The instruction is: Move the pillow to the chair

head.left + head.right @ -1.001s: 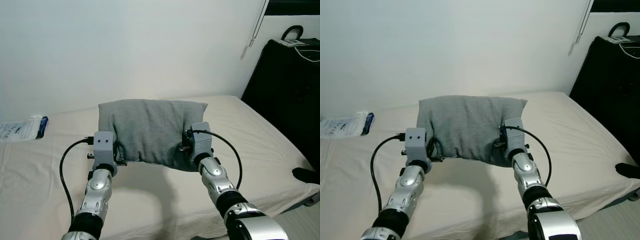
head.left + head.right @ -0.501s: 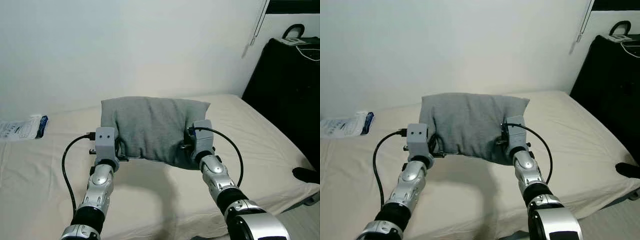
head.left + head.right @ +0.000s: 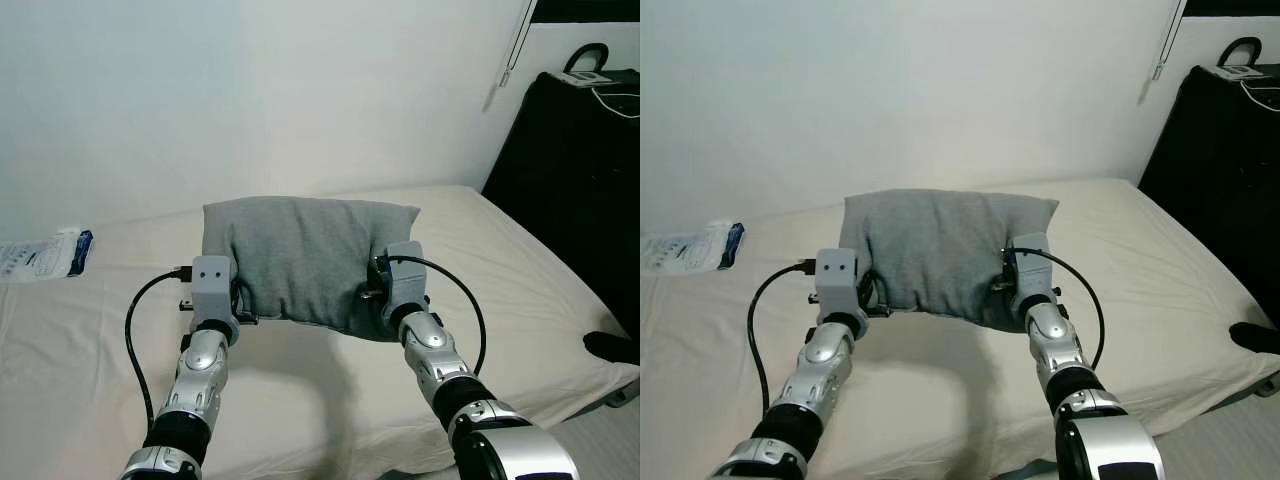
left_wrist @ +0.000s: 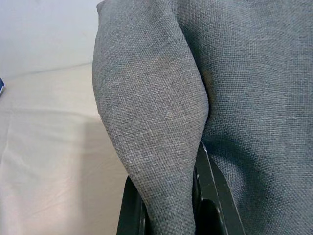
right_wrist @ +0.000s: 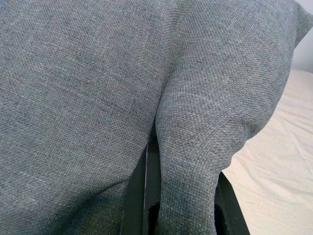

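A grey fabric pillow hangs upright above the cream bed, held between both arms. My left gripper is shut on the pillow's lower left edge; its black fingers pinch a fold of the pillow. At the lower right edge my right gripper is shut on another fold of the pillow, with its fingers pressed against the cloth.
A white plastic packet with a blue end lies on the bed at the far left. A tall black cabinet stands at the right beside the bed. A white wall rises behind the bed.
The pillow and both grippers have stayed about where they were; the grip on both edges is unchanged.
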Available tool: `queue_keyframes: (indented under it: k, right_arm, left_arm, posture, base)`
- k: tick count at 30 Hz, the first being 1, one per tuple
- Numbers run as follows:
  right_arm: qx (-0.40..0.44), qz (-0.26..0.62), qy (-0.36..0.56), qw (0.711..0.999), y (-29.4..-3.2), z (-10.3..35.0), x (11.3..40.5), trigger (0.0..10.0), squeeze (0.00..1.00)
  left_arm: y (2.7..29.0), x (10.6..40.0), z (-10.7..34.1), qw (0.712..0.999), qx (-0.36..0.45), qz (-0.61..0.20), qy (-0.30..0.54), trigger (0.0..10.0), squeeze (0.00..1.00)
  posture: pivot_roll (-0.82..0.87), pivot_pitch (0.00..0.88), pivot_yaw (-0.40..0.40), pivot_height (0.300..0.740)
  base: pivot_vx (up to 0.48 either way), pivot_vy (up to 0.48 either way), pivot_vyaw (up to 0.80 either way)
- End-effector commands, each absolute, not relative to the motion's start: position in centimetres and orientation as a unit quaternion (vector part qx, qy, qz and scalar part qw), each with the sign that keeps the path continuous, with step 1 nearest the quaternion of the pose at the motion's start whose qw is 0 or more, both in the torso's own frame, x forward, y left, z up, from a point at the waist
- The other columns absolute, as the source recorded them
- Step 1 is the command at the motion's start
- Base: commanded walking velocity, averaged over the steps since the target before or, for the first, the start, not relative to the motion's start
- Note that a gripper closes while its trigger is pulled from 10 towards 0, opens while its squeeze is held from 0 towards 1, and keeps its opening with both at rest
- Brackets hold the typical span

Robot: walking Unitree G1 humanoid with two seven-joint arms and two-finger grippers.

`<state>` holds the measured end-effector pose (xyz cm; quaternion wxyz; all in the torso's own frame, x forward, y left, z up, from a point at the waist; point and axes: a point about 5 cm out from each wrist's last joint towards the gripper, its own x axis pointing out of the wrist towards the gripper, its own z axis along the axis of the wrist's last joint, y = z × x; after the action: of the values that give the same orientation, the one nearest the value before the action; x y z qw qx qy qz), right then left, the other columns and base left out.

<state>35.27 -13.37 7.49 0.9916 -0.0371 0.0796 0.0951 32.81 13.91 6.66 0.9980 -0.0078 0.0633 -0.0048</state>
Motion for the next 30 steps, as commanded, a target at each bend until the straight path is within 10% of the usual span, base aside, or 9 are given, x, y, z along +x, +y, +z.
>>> queue_keyframes:
  k: [1, 30]
  right_arm:
    - [-0.034, 0.113, 0.071, 0.990, -12.2, 8.0, 35.6, 10.0, 0.00]
    - [-0.010, 0.123, 0.090, 0.988, -11.5, 7.8, 35.6, 10.0, 0.00]
  left_arm:
    - [13.1, 33.5, 8.1, 0.999, -0.003, -0.030, 0.028, 10.0, 0.00]
    - [13.9, 33.5, 7.7, 0.999, 0.004, -0.016, 0.037, 10.0, 0.00]
  posture:
    - [-0.02, 0.000, -0.057, 0.731]
    - [0.00, 0.000, -0.057, 0.731]
  base:
    - [0.000, 0.000, 0.00]
    - [0.000, 0.000, -0.58]
